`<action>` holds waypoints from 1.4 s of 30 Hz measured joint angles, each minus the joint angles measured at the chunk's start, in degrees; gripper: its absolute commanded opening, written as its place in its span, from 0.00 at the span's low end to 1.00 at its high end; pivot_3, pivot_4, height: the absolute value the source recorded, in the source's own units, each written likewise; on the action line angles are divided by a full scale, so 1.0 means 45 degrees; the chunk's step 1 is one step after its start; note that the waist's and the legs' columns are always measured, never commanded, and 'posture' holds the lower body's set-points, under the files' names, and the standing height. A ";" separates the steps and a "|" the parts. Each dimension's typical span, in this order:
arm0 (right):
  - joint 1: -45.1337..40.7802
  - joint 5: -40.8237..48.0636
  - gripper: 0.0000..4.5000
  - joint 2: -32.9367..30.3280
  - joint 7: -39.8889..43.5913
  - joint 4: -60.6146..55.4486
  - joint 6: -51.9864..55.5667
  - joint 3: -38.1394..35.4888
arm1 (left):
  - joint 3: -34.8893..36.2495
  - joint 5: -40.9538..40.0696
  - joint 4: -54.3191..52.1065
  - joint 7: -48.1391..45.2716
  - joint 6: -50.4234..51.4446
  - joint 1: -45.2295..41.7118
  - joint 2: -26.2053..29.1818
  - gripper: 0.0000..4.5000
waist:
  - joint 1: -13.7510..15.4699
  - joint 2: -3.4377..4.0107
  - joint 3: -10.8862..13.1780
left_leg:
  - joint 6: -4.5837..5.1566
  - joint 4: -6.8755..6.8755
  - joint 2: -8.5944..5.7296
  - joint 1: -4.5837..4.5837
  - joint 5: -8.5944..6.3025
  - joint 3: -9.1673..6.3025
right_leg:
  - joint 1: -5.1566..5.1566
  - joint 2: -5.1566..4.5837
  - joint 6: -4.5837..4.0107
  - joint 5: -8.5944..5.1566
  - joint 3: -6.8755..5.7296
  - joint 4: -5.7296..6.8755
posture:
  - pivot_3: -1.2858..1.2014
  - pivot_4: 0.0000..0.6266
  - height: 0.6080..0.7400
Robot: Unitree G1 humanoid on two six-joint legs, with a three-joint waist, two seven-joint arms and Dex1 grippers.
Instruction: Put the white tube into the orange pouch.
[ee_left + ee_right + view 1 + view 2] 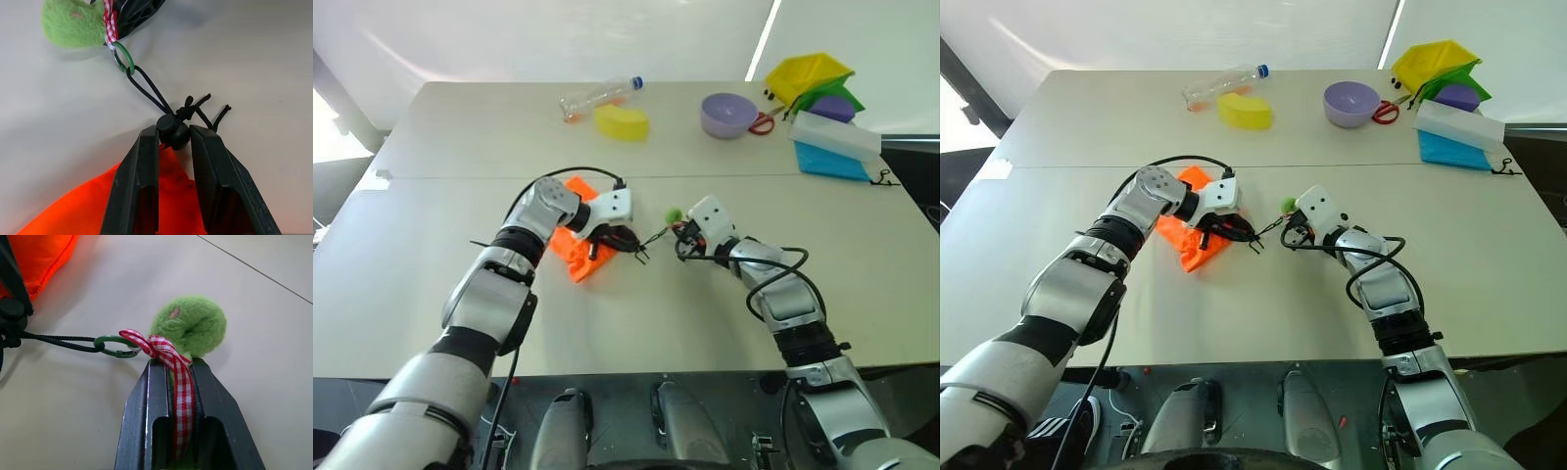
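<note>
Orange fabric lies bunched on the table [431,225] under our left arm: the pouch [579,257], with its gathered mouth turned right toward a black cord [149,90]. Our left gripper [174,139] reaches across it, and its jaws stand either side of the black cord lock [172,131], touching it or nearly so; we cannot tell whether they truly pinch it. Just right of that, our right gripper [171,364] has its jaws pressed together on the red checked ribbon [164,350] of the green plush toggle [191,325], which hangs by a green ring [113,346] from the cord's loop. We judge the two hands are set this way so that one can hold the lock while the other draws the cord, either slackening or cinching the mouth. We cannot see the tube on the table; whether it sits inside the pouch we cannot tell, since the fabric hides whatever it holds. Far across the table, well apart from our hands, lie a clear bottle [599,95], a yellow sponge [622,121] and a purple bowl [728,114].
</note>
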 measured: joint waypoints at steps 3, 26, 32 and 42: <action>0.0000 -0.0008 0.00 0.0000 0.0001 0.0000 -0.0014 0.0000 | 0.0037 -0.0017 0.0005 0.0051 0.0072 0.0000 -0.0014 0.23 | -0.0003 0.0000 0.0000 | 0.0000 0.0000 0.0000 0.0000 0.0000 0.0000 | 0.0000 0.0000 0.0000 0.0000 0.0000 0.0000 | 0.52 0.24 1.00; -0.0003 -0.0026 0.00 -0.0002 0.0031 0.0007 -0.0078 0.0001 | 0.0440 -0.0206 -0.0058 0.0289 -0.0759 0.0160 0.0029 0.83 | 0.0009 0.0000 0.0000 | 0.0000 0.0000 0.0001 0.0000 0.0000 -0.0002 | 0.0000 -0.0002 0.0001 0.0001 -0.0001 0.0001 | 0.52 0.24 1.00; -0.0074 -0.0030 0.00 0.0008 0.0035 0.0013 -0.0109 0.0002 | 0.0473 -0.0206 0.0122 0.1127 -0.2224 0.0088 0.0014 0.83 | 0.0020 0.0000 0.0000 | 0.0000 0.0000 -0.0002 -0.0001 0.0000 0.0003 | 0.0000 -0.0005 0.0002 0.0001 -0.0001 0.0000 | 0.52 0.24 1.00; -0.0080 -0.0062 0.00 0.0010 0.0029 0.0032 -0.0210 0.0001 | -0.0193 0.0633 0.0238 0.1322 -0.4694 0.0094 0.0334 0.83 | -0.0009 0.0000 0.0000 | 0.0000 -0.0001 -0.0002 0.0001 0.0000 0.0003 | 0.0000 -0.0003 0.0002 0.0002 0.0000 0.0002 | 0.52 0.24 1.00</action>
